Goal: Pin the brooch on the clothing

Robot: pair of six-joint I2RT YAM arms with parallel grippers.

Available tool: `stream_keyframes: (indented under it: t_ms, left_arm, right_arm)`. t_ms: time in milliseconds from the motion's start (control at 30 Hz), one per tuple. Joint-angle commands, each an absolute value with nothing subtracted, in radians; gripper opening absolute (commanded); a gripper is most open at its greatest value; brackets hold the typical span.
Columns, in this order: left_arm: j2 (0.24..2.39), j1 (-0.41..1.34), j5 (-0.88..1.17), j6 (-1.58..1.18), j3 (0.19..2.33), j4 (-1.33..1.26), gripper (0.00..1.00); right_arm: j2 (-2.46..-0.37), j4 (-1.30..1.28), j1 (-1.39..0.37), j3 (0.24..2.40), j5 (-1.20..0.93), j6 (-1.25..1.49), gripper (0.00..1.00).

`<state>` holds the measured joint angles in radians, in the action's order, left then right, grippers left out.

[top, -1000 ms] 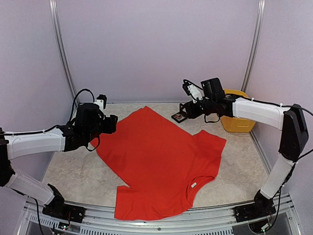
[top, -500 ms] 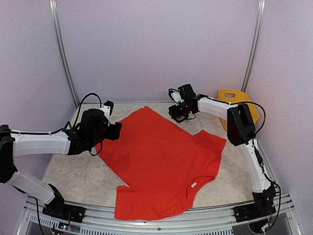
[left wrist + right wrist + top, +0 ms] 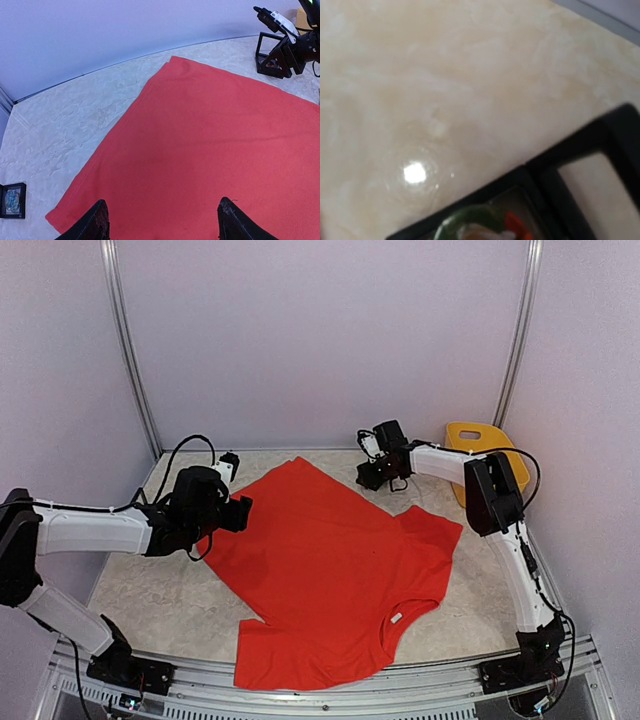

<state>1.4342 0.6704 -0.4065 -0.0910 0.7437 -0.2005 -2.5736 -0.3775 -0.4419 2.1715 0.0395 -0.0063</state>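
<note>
Straining to read the right hand (image 3: 369, 478), we are finding its fingers hidden.

In its own wrist view no finger is showing, only a blurred black frame (image 3: 570, 165) cut off at the edge. A green and orange blur (image 3: 480, 227) at the bottom is too soft for us to name, so we cannot tell how that hand is set. From above we are seeing it at the far side of the counter (image 3: 150, 590), just beyond the clothing (image 3: 330, 560). The clothing, a bright red T-shirt, is lying flat across the counter's middle, with its neckline and white label (image 3: 397, 618) toward the near edge. The left hand (image 3: 163, 212) is hanging over its left hem, fingers spread wide and gripping nothing.
</note>
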Motion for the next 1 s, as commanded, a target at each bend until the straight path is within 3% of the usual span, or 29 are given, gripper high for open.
stream_keyframes:
  t_ms: [0, 600, 967]
  left_arm:
    - [1.446, 0.680, -0.406, -0.069, 0.775, -0.201, 0.70]
    - [1.435, 0.686, -0.407, -0.058, 0.772, -0.191, 0.70]
    - [1.437, 0.689, -0.415, -0.057, 0.782, -0.177, 0.70]
  right_arm:
    - [-2.522, -0.421, -0.440, 2.034, 0.071, -0.028, 0.63]
    - [-2.154, -0.272, -0.416, 1.350, 0.044, -0.010, 0.57]
    - [-2.065, -0.228, -0.415, 1.350, -0.052, -0.033, 0.57]
